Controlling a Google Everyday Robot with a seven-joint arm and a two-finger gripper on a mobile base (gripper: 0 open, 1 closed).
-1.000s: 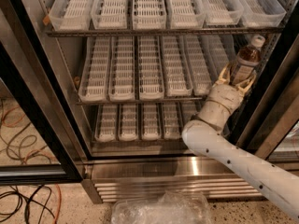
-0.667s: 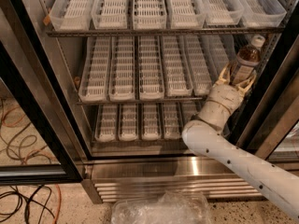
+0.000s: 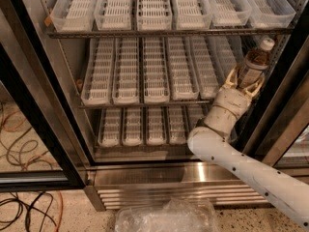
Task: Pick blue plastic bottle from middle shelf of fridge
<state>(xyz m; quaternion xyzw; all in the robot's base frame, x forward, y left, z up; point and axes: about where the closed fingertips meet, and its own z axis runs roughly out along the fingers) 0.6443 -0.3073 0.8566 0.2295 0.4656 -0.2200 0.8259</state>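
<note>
— Since the floor sits nearest, what lies there?

— A crumpled clear plastic sheet (image 3: 164, 217) on the speckled floor, with loose cables (image 3: 21, 208) off to the left.

— And behind that?

— The fridge (image 3: 145, 177), its door open, showing a steel base and slatted grille. The white arm (image 3: 246, 167) rises from the lower right, crosses the base and reaches into the right side of the cabinet.

— Where is the gripper?

— The gripper (image 3: 245, 80) is at the right end of the middle shelf (image 3: 145, 103), beside the door frame. Its 2 fingers (image 3: 231, 76) are clasped around the lower body of the blue plastic bottle (image 3: 254, 62), 1 on each side.

— How does the bottle stand?

— Nearly upright, leaning a little to the right, white cap on top. Its base is hidden by the gripper, so it may or may not touch a tray.

— Anything farther in?

— 6 ribbed lane trays (image 3: 155, 71) run back along that shelf, with a lower rack (image 3: 145, 127) beneath and a top rack (image 3: 169, 33) above.
</note>
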